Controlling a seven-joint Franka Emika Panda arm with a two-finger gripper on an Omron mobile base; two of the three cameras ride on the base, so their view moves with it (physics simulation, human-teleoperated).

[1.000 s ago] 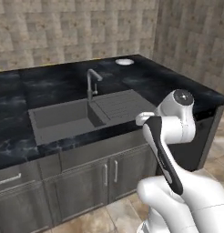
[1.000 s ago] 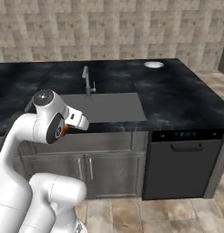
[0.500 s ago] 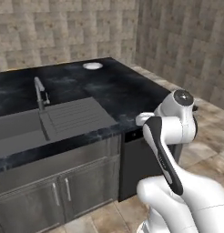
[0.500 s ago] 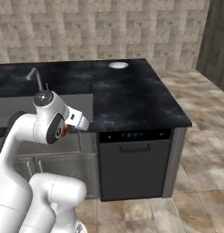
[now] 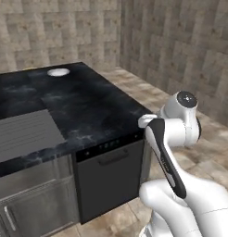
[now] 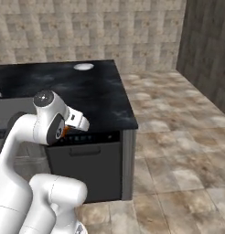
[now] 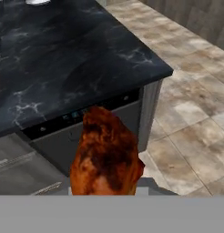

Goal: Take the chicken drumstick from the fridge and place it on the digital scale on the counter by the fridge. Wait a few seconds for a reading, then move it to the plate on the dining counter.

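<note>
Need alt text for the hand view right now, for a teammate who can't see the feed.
An orange-brown chicken drumstick fills the lower centre, held close in front of the camera. Beyond it lies the corner of the black marble dining counter with a dark dishwasher front beneath, a white plate at the far top edge, and tiled floor to the right.

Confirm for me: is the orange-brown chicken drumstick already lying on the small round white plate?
No, the orange-brown chicken drumstick sits at the gripper, while the small round white plate lies bare far across the black marble island top.

No readable text, label, brand or number appears anywhere. The dishwasher's control strip (image 5: 111, 144) under the counter edge carries a few small lit marks, too tiny to read.
</note>
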